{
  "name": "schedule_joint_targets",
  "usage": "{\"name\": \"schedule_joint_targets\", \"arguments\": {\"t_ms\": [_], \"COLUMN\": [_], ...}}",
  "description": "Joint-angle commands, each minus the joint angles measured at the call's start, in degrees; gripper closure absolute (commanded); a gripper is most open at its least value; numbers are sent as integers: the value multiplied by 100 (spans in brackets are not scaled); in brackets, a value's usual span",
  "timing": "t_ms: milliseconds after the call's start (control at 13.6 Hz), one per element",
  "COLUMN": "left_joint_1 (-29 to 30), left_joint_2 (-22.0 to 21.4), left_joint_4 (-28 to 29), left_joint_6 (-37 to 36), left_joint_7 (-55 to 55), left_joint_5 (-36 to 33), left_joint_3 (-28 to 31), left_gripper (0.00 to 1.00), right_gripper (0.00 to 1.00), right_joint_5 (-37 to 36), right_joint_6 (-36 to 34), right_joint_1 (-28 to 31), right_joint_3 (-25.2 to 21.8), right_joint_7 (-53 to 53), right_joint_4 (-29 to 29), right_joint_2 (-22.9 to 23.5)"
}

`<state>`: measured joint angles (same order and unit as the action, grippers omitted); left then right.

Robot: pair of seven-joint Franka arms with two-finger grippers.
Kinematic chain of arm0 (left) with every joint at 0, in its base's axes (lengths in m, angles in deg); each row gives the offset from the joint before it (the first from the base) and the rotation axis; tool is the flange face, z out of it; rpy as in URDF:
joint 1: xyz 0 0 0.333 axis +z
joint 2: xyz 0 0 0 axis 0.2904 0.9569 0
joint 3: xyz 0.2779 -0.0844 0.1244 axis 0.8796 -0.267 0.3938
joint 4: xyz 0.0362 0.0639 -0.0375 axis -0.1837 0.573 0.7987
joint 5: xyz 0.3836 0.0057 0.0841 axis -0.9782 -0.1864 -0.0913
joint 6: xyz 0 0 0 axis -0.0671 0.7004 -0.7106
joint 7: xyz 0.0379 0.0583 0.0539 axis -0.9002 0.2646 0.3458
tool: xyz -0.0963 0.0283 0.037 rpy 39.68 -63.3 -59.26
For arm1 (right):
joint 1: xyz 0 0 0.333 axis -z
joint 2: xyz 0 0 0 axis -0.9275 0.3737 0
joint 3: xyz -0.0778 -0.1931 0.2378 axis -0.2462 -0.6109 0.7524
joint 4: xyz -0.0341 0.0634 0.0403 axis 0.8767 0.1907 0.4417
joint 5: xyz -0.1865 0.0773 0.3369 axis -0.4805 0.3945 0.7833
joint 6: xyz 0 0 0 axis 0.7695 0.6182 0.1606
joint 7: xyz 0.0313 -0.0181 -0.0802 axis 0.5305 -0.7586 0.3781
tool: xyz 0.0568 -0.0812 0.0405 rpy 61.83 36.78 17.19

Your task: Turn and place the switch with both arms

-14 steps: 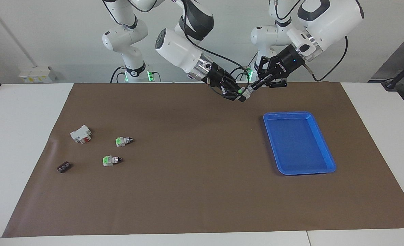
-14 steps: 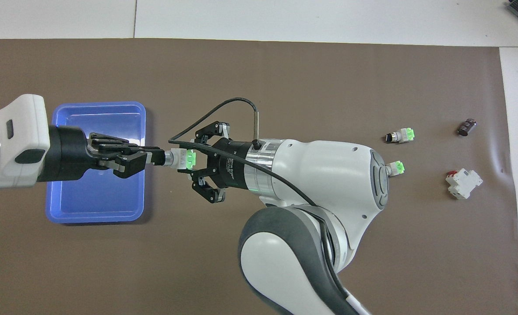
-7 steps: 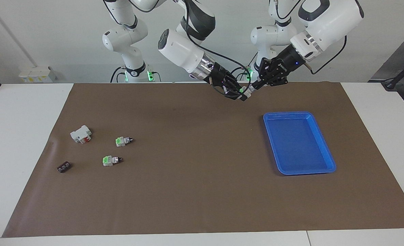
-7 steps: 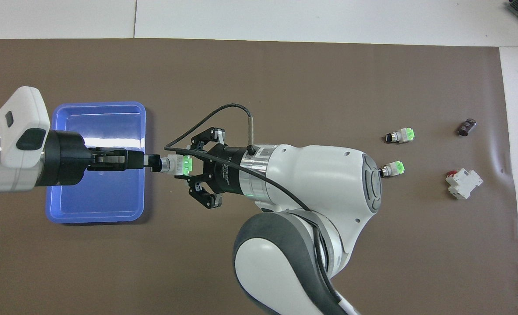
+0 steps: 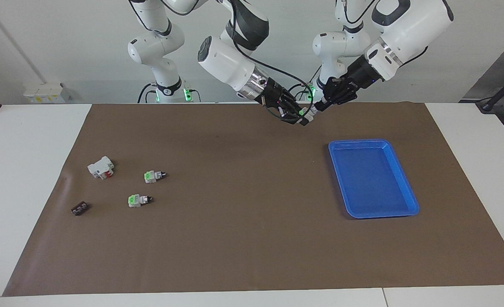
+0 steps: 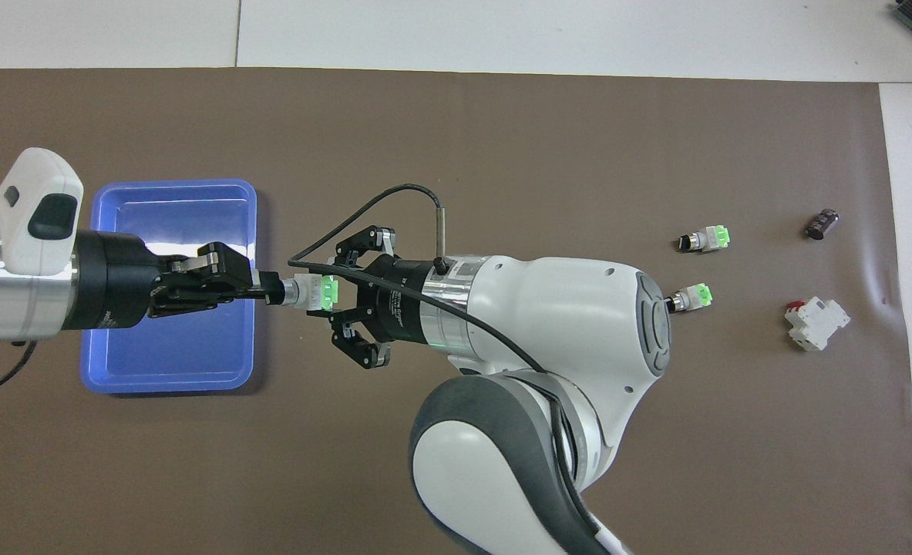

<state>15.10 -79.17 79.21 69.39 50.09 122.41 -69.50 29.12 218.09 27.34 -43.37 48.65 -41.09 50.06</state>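
Note:
One switch (image 5: 305, 113) is held in the air between both grippers, over the brown mat beside the blue tray. In the overhead view its green cap (image 6: 330, 290) sits in my right gripper (image 6: 332, 297), which is shut on that end. My left gripper (image 6: 270, 290) is shut on the black knob tip. In the facing view the right gripper (image 5: 298, 116) and the left gripper (image 5: 316, 107) meet tip to tip. Two more switches (image 5: 154, 175) (image 5: 139, 200) lie on the mat toward the right arm's end; they also show in the overhead view (image 6: 706, 239) (image 6: 691, 295).
A blue tray (image 5: 373, 178) (image 6: 170, 362) with nothing in it lies toward the left arm's end. A white block with a red part (image 5: 101, 167) (image 6: 816, 322) and a small dark flat piece (image 5: 79, 208) (image 6: 822, 223) lie near the two loose switches.
My left wrist has rolled about its own axis while gripping the knob tip. The right gripper has barely moved, still holding the switch.

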Motion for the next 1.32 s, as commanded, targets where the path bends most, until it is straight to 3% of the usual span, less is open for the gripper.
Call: {"name": "schedule_joint_targets", "arguments": {"t_ms": [0, 1249], "left_joint_1": [-15, -86], "left_joint_2": [-241, -232], "left_joint_4": [272, 237], "left_joint_6": [-283, -195], "left_joint_7": [-851, -7444], "left_joint_5": [-172, -515], "left_joint_3": [19, -244], "left_gripper": [100, 100], "right_gripper": [100, 100], "right_joint_5": [62, 70], "right_joint_6": [110, 75], "right_joint_1": [82, 82], "right_joint_3": [-33, -33], "right_joint_7": [32, 41], "right_joint_4": [35, 35], "right_joint_2": [-60, -77]}}
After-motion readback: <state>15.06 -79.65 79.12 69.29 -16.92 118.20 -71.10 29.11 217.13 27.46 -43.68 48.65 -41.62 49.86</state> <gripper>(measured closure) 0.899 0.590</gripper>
